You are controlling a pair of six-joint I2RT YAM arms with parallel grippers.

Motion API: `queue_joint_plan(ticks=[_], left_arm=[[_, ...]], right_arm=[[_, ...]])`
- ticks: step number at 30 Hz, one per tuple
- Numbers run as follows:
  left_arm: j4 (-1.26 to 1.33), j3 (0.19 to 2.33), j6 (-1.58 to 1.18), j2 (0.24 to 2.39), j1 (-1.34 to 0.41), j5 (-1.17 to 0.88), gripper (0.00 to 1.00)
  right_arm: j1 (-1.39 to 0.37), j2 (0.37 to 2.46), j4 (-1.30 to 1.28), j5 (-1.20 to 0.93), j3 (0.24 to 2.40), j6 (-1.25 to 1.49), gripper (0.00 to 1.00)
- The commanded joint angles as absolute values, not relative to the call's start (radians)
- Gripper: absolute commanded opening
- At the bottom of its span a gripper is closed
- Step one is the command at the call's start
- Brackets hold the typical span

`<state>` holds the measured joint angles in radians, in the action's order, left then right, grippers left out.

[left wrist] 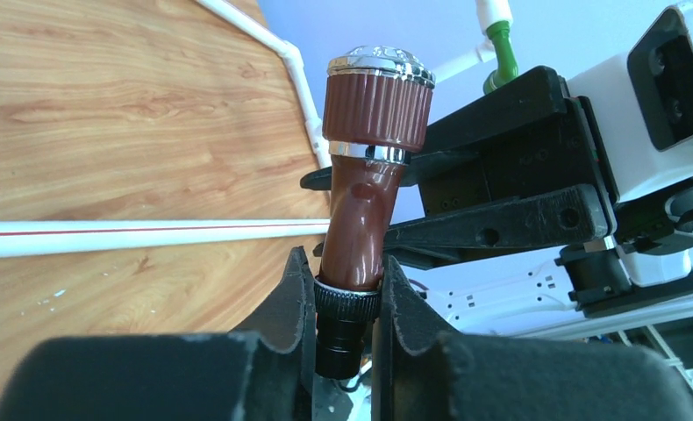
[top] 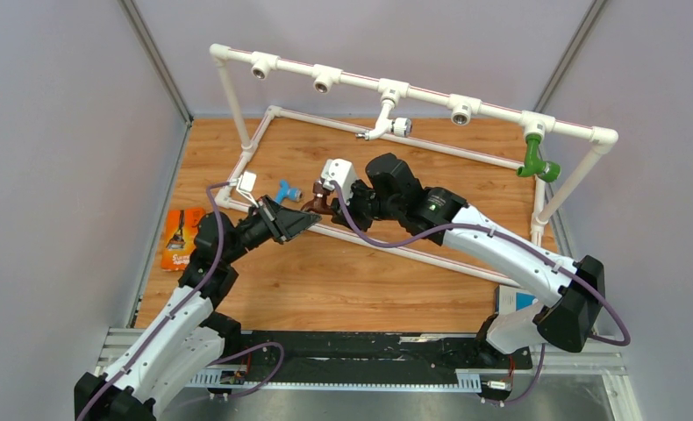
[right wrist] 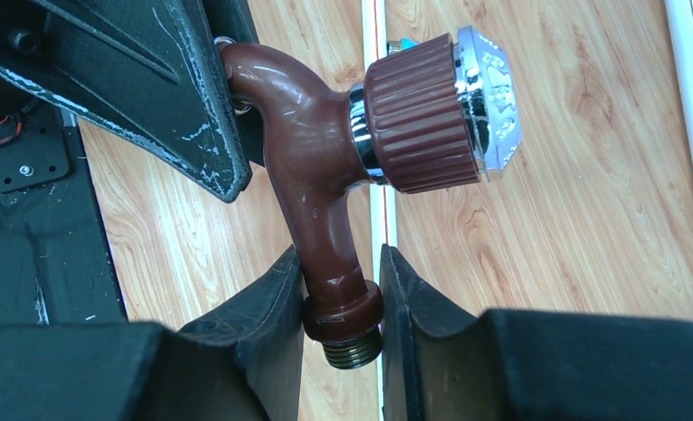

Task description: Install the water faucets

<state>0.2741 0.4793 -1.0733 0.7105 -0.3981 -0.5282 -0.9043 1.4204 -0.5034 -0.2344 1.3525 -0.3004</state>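
handover in mid-air: the brown faucet (top: 318, 204) hangs between both arms above the table (top: 325, 281), just over the near rail of the pipe frame (top: 413, 92). my left fingers (left wrist: 299, 298) are clamped on the black tip of its spout, and my right fingers (right wrist: 273, 307) are clamped on the collar just above the threaded end. the ribbed handle sticks out free to one side.

the white faucet (top: 382, 123) and the green faucet (top: 536, 158) already sit in the far top rail, while the blue faucet (top: 284, 190) lies on the table just behind the left gripper. three sockets (top: 324, 81) on that rail look empty.

my worry is two rigid grips on one small part. if either arm moves before the other lets go, i judge the faucet will twist in the pads or get levered out. the left hold is on a short, narrow tip with the heavy handle far from it. once the right side releases, the body could swing and leave the thread pointing the wrong way for a socket. a slip here would drop it onto the rail or the table, where it may roll away.
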Motion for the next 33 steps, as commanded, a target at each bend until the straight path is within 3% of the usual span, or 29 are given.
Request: queue_joint_plan(ticks=[1,8,10,12,14,18,33], left_arm=[[0.344,0.482,-1.100,0.680,-0.402,-0.523,0.00],[0.307,0.483,-1.143,0.641,-0.400,-0.408,0.00],[0.310,0.483,-1.141,0.646,-0.402,-0.413,0.11],[0.327,0.482,-1.147,0.652,-0.402,-0.434,0.34],[0.339,0.483,-1.155,0.658,-0.402,-0.443,0.44],[0.350,0.483,-1.163,0.661,-0.402,-0.446,0.53],[0.411,0.488,-1.177,0.702,-0.402,-0.437,0.54]], right_arm=[[-0.897,1.414,-0.451,-0.232,1.348,-0.284,0.00],[-0.893,1.408,-0.454,-0.244,1.358,-0.301,0.00],[-0.894,1.408,-0.454,-0.248,1.356,-0.302,0.00],[-0.894,1.407,-0.453,-0.249,1.356,-0.302,0.00],[-0.893,1.408,-0.454,-0.249,1.358,-0.302,0.00],[-0.894,1.405,-0.454,-0.252,1.358,-0.302,0.00],[-0.894,1.405,-0.454,-0.316,1.351,-0.321,0.00]])
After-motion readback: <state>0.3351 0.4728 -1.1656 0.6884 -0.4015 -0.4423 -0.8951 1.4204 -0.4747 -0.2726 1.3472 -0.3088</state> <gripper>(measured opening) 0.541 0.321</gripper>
